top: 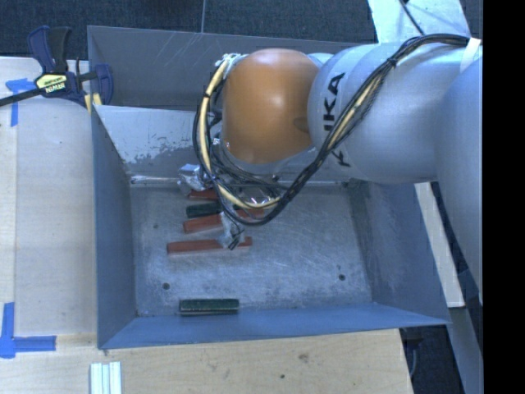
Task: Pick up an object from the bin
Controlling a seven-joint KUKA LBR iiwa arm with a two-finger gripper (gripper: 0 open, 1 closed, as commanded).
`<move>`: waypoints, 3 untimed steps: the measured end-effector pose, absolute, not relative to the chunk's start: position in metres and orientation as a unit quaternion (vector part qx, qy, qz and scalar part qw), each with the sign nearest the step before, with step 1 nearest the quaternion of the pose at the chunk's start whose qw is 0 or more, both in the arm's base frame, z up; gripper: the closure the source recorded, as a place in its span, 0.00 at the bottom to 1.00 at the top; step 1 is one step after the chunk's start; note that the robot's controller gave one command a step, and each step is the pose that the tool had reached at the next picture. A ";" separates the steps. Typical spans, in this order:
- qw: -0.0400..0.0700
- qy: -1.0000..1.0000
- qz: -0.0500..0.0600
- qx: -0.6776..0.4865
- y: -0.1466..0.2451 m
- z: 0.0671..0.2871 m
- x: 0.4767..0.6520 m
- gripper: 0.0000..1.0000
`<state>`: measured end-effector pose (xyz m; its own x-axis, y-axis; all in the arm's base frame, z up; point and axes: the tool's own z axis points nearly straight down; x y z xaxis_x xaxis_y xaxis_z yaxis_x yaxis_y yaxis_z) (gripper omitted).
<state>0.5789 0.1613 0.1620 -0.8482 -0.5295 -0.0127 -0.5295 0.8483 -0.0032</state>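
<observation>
Dark green, a bar (209, 306) lies alone on the floor of the bin (287, 325), flat and lengthwise along the near wall, left of the middle. Farther in, a long red bar (195, 247) lies flat, roughly parallel to the near wall and left of the floor's centre. The gripper (235, 238) is down at this bar's right end; I cannot tell whether its tip touches the bar or is just above it. I also cannot tell whether the gripper is open or closed, or whether it has hold of anything, since the wrist covers most of it. Just beyond the red bar lies a short red block (201, 225), then a green block (203, 210), then an orange piece (199, 194). The three form a close row running towards the far wall, just left of the gripper. A small silver piece (190, 173) lies at the foot of the far wall. Over them hang the orange cover (267, 105) and looped cables (246, 203) of the arm (394, 113), which crosses the bin's far right corner.
</observation>
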 end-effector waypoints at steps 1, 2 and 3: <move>-0.001 0.956 0.000 -0.294 0.151 0.073 0.613 0.00; 0.003 0.956 0.000 -0.292 0.152 0.082 0.616 1.00; 0.010 0.905 -0.002 -0.425 0.151 0.077 0.578 1.00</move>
<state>0.5784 0.1509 0.0766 -0.6381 -0.7698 -0.0159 -0.7697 0.6383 -0.0117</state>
